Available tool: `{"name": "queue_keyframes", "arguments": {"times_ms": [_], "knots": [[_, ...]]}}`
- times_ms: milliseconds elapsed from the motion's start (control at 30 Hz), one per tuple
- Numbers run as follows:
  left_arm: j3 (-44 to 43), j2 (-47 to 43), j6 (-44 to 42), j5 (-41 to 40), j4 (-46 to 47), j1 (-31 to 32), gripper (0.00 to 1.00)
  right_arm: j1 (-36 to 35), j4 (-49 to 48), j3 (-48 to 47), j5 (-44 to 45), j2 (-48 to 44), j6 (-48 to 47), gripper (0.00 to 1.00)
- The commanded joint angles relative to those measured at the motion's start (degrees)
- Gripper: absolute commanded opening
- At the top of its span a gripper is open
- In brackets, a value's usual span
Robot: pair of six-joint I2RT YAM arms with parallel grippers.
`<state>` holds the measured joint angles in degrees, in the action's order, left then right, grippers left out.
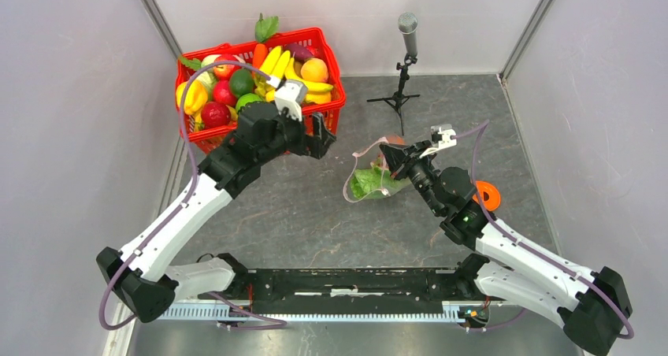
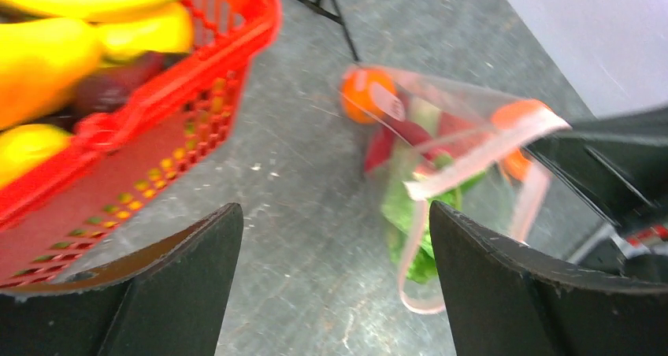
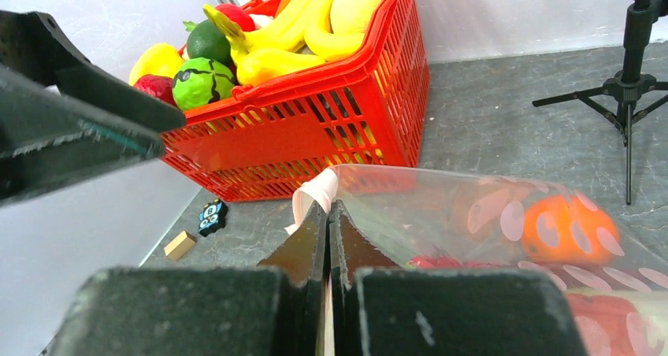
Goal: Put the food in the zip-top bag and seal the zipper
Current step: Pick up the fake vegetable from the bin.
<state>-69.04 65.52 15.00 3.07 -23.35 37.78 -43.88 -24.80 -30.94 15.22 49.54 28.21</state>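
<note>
The clear zip-top bag point(image 1: 376, 175) lies mid-table with the green-white cabbage point(image 1: 366, 184), an orange point(image 2: 364, 94) and red pieces inside. Its mouth gapes, and the pink zipper strip point(image 2: 488, 153) loops loose. My right gripper point(image 1: 387, 150) is shut on the bag's pink rim point(image 3: 319, 192) and holds it up; the orange point(image 3: 561, 228) shows through the dotted plastic. My left gripper point(image 1: 313, 135) is open and empty, just right of the red basket point(image 1: 327, 64) and left of the bag. In the left wrist view the bag point(image 2: 441, 175) sits beyond my open fingers point(image 2: 504, 285).
The red mesh basket, full of toy fruit, stands at the back left. A microphone on a small tripod point(image 1: 405, 57) stands behind the bag. A small wooden block point(image 3: 179, 245) and a black toy point(image 3: 210, 216) lie by the left wall.
</note>
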Motion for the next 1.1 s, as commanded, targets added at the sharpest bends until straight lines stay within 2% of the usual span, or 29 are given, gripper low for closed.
{"name": "queue_keyframes", "arguments": {"times_ms": [0, 100, 200, 600, 733, 800, 1067], "knots": [[-4.47, 0.84, -2.33, -7.86, -1.69, -3.33, 0.94, -0.16, -3.09, -0.42, -0.79, -0.41, 0.04, 0.01], [-5.58, 1.06, -0.90, -14.29, -2.66, -5.49, 0.95, -0.18, -2.98, -0.27, -1.00, -0.84, 0.17, 0.01], [-6.71, 1.51, -0.44, -17.17, -4.01, -8.02, 1.00, -0.16, -3.02, 0.18, -0.87, -1.47, 0.35, 0.02], [-12.93, 5.13, -3.66, -32.45, -8.96, -13.36, 1.00, -0.16, -2.82, -0.15, -1.72, -1.38, 0.06, 0.02], [-11.75, 3.87, -2.96, -35.87, -8.52, -16.16, 1.00, -0.16, -2.89, -0.20, -1.72, -1.51, -0.15, 0.02], [-12.07, 4.25, 0.67, -38.32, -10.43, -19.26, 1.00, -0.16, -2.96, -0.26, -1.83, -1.47, -0.10, 0.02], [-8.90, 4.10, 4.71, -31.22, -11.22, -28.83, 1.00, -0.16, -3.33, -0.60, -2.38, -0.62, -0.70, 0.02]]}}
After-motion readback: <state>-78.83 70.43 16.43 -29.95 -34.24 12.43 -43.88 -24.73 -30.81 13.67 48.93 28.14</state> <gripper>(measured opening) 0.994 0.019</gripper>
